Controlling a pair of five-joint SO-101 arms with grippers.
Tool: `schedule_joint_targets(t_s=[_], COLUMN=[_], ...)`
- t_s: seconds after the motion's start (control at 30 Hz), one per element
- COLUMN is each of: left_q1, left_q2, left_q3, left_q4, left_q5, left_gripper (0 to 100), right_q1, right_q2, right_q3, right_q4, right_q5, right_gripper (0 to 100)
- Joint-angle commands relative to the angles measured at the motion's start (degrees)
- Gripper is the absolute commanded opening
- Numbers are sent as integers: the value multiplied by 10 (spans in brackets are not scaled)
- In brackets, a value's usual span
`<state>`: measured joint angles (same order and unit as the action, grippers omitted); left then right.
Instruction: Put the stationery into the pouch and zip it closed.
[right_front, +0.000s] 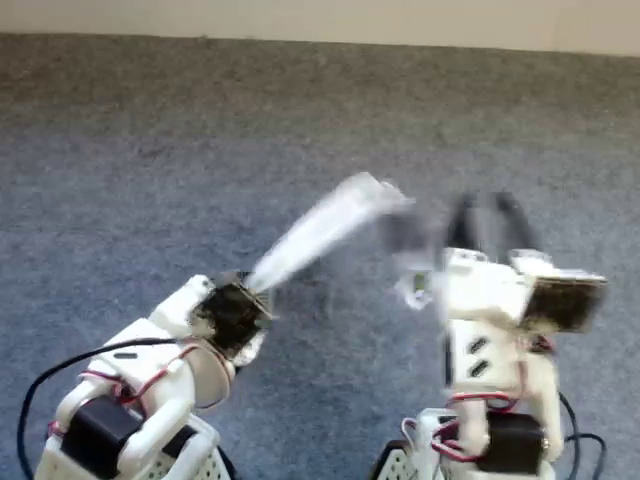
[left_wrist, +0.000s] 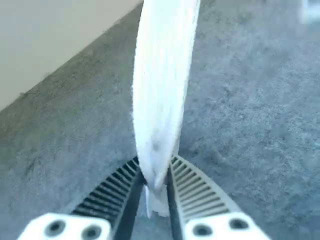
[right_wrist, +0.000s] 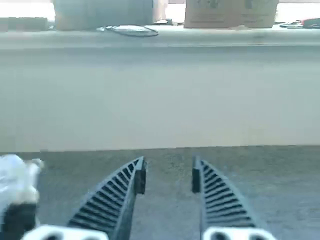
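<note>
**High view.** The left gripper (right_front: 250, 291) is clenched on 1 end of the pouch (right_front: 325, 225). The pouch is held off the tabletop (right_front: 150, 130), over its middle, and slants toward the far edge and the right. The right gripper (right_front: 482, 215) is just beside the pouch's free end, nearer the right edge. It is blurred, and its 2 fingers look spread.

**Left wrist view.** The left gripper (left_wrist: 155, 175) pinches a thin strip of the pouch (left_wrist: 162, 85), which is seen edge-on. Both jaws press on the fabric. I cannot tell whether the zip is open or whether any stationery is inside.

**Right wrist view.** The right gripper (right_wrist: 168, 175) has its jaws released, with nothing between them. It faces the far edge and the wall (right_wrist: 160, 95) beyond. A white blur (right_wrist: 17, 175) sits beside 1 finger. It may be the pouch's free end, but I cannot tell.

**Risks, as I judge them:**
- The hold is on a narrow margin, so a tug from the right gripper could slide the pouch out of the left jaws.
- The pouch hangs with no support under it and could swing or twist when touched.
- With the mouth unseen, the right gripper might close on both walls at once and pin the opening shut.
- The right gripper is blurred and beside the free end, so it could knock it aside.
</note>
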<state>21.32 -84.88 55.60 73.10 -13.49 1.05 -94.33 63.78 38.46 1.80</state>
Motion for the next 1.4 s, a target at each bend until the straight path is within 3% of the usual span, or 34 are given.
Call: schedule_joint_targets(t_s=[0.0, 0.23, 0.7, 1.03, 1.13, 1.23, 1.37], left_q1=[-24, -30, -191, -112, -99, -94, -94], left_q2=[-1, -1, -7, -1, -1, -6, -2], left_q3=[1, 1, -1, 44, 45, 38, -7], left_q4=[-11, -31, -130, -129, -127, -127, -98], left_q5=[-1, 0, -19, 8, 19, 110, 160], left_gripper=[4, 4, 4, 14, 115, 210, 247], right_q1=[-19, -73, -91, -91, -91, -91, -91], right_q2=[2, 2, 2, 2, 2, 2, 2], right_q3=[-16, -44, -39, -39, -39, -39, -39], right_q4=[49, 91, 88, 88, 88, 88, 88], right_q5=[-26, -33, -34, -34, -34, -34, -34], right_gripper=[293, 317, 317, 317, 317, 317, 317])
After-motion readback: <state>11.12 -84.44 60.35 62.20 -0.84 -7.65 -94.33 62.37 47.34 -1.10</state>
